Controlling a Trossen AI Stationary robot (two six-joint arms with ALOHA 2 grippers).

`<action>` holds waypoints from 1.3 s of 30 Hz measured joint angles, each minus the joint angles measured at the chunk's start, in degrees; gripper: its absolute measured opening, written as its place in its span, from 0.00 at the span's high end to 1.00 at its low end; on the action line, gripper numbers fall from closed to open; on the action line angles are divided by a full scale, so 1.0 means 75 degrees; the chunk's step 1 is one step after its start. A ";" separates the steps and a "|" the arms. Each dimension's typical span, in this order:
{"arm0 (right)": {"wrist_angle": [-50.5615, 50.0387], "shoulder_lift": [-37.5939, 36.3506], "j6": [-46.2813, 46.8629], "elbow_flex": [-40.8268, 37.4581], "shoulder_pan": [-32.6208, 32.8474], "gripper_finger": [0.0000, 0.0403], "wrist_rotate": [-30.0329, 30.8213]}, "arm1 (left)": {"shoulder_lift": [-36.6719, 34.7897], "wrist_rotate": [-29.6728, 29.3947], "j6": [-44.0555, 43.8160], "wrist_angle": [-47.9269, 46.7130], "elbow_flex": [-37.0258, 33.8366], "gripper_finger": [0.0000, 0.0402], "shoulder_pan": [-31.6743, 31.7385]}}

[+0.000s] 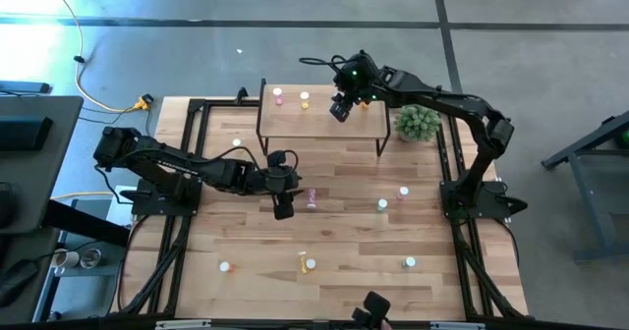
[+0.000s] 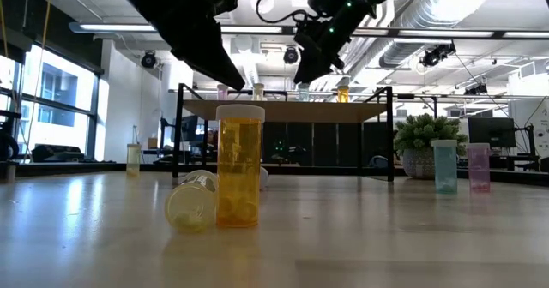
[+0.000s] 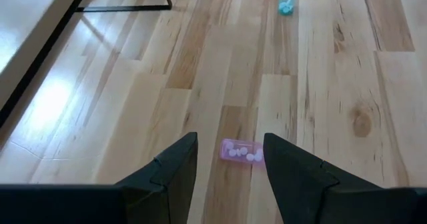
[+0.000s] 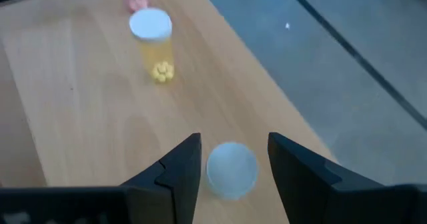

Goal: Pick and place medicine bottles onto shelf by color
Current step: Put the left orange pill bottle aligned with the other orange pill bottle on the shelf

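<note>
Bright, even overhead light; glare streaks the tabletop (image 3: 53,104), and the right wrist view is motion-blurred.

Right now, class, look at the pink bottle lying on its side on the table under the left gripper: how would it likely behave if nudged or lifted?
The pink bottle lies on its round side, so a sideways nudge would probably roll it. It looks light: small, clear, with few pills. Its smooth wall might slip between the left gripper's open fingers.

Bare shelf (image 1: 295,122) front, four bottles (image 1: 278,96) crowding back edge, plant (image 1: 418,123) beside
</note>
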 joint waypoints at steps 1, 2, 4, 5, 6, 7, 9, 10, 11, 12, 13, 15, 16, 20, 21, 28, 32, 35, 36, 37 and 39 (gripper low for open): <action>-0.0005 0.0000 -0.0058 0.0065 0.0001 0.59 0.0000 | 0.0000 -0.0001 0.0000 -0.0001 0.0000 0.60 0.0000; -0.0002 0.0000 -0.0083 0.0124 0.0001 0.59 0.0000 | 0.0000 -0.0006 0.0000 -0.0002 0.0000 0.60 0.0000; -0.0054 0.0000 -0.0124 0.0300 0.0000 0.59 0.0000 | 0.0000 -0.0015 0.0003 -0.0002 0.0000 0.60 0.0000; -0.0100 0.0000 -0.0133 0.0406 -0.0001 0.59 0.0000 | 0.0000 -0.0015 0.0002 -0.0003 0.0000 0.60 0.0000; -0.0152 -0.0001 -0.0132 0.0525 -0.0001 0.59 0.0000 | 0.0000 -0.0013 0.0003 -0.0005 -0.0001 0.60 0.0000; -0.0250 -0.0003 -0.0103 0.0653 0.0001 0.59 0.0000 | 0.0000 -0.0003 0.0036 -0.0005 0.0000 0.60 0.0000; -0.0580 -0.0003 -0.0061 0.0949 0.0001 0.59 0.0000 | 0.0000 0.0008 0.0206 -0.0023 -0.0002 0.60 0.0000; -0.0778 -0.0003 -0.0065 0.1103 0.0008 0.59 0.0000 | 0.0000 0.0008 0.0262 -0.0044 -0.0001 0.60 0.0000; -0.0968 -0.0005 -0.0071 0.1244 0.0040 0.59 0.0000 | 0.0000 0.0008 0.0270 -0.0068 -0.0001 0.60 0.0000; -0.1158 -0.0013 -0.0087 0.1365 0.0070 0.59 0.0005 | 0.0000 0.0008 0.0262 -0.0092 -0.0003 0.60 0.0000; -0.1394 -0.0015 -0.0135 0.1480 0.0111 0.59 0.0012 | 0.0000 0.0008 0.0247 -0.0111 -0.0003 0.60 0.0000; -0.1914 -0.0015 -0.0246 0.1666 0.0230 0.59 0.0011 | 0.0000 0.0008 0.0188 -0.0141 -0.0003 0.60 0.0000; -0.2133 -0.0015 -0.0268 0.1726 0.0307 0.59 0.0006 | 0.0000 0.0010 0.0156 -0.0158 -0.0003 0.60 0.0000; -0.2948 -0.0093 -0.0443 0.1702 0.0665 0.59 -0.0040 | 0.0000 0.0009 0.0140 -0.0211 -0.0003 0.60 0.0000; -0.3143 -0.0107 -0.0441 0.1699 0.0760 0.59 -0.0063 | 0.0000 0.0008 0.0136 -0.0214 -0.0003 0.60 0.0000; -0.4357 -0.0131 -0.0237 0.1685 0.1626 0.59 -0.0131 | 0.0000 0.0038 0.0051 -0.0553 -0.0003 0.60 -0.0015; -0.4327 -0.0269 -0.0207 0.1219 0.2134 0.59 -0.0131 | 0.0000 0.0177 -0.0364 -0.0907 -0.0003 0.60 -0.0020; -0.3915 -0.0599 0.0079 0.0342 0.2427 0.59 -0.0127 | 0.0000 0.0379 -0.0611 -0.0984 -0.0006 0.60 -0.0049; -0.3676 -0.0766 0.0223 -0.0012 0.2506 0.59 -0.0115 | 0.0000 0.0468 -0.0614 -0.0981 -0.0005 0.60 -0.0076; -0.3448 -0.0932 0.0387 -0.0380 0.2569 0.59 -0.0064 | 0.0000 0.0544 -0.0609 -0.0987 -0.0004 0.60 -0.0105; -0.2945 -0.1283 0.0713 -0.1066 0.2718 0.59 0.0019 | 0.0000 0.0627 -0.0613 -0.0990 -0.0006 0.60 -0.0167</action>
